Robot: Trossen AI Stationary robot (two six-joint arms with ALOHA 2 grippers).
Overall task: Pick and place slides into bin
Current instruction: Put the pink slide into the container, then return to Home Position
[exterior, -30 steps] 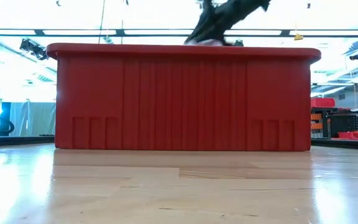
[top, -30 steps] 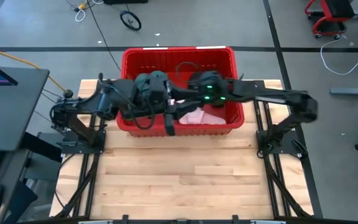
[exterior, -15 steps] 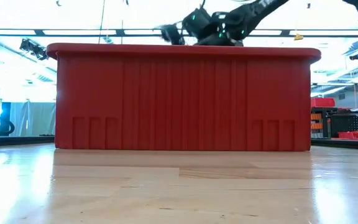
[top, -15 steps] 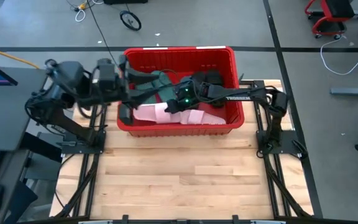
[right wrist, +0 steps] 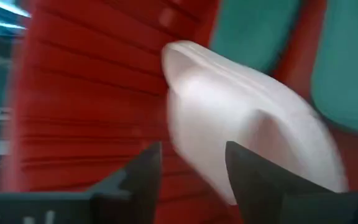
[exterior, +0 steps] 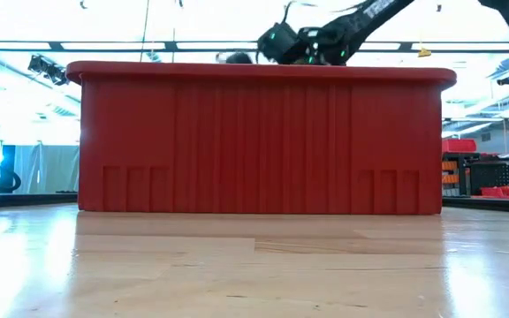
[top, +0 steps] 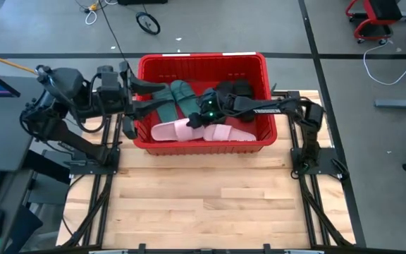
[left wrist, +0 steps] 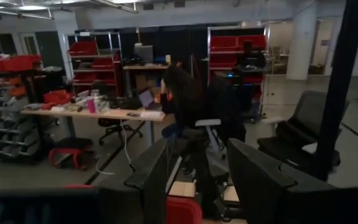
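Observation:
The red bin (top: 203,144) stands at the table's far side. Two dark green slides (top: 178,99) and two pale pink slides (top: 178,130) lie inside it. My right gripper (top: 194,121) reaches into the bin from the right, low over the left pink slide (right wrist: 241,124), its fingers open with the slide just beyond their tips. My left gripper (top: 146,97) hangs open and empty at the bin's left rim. In the left wrist view, my left gripper (left wrist: 197,162) faces the room.
The bin's near wall (exterior: 254,141) hides its contents in the low view. In front of the bin lies bare wooden tabletop (top: 203,197). A person sits at a desk (left wrist: 191,99) in the room beyond.
My left arm has drawn back from over the bin toward the table's left edge. My right gripper has moved leftward and down inside the bin. With the arms out of the way, the green slides and the left pink slide now show lying in the bin.

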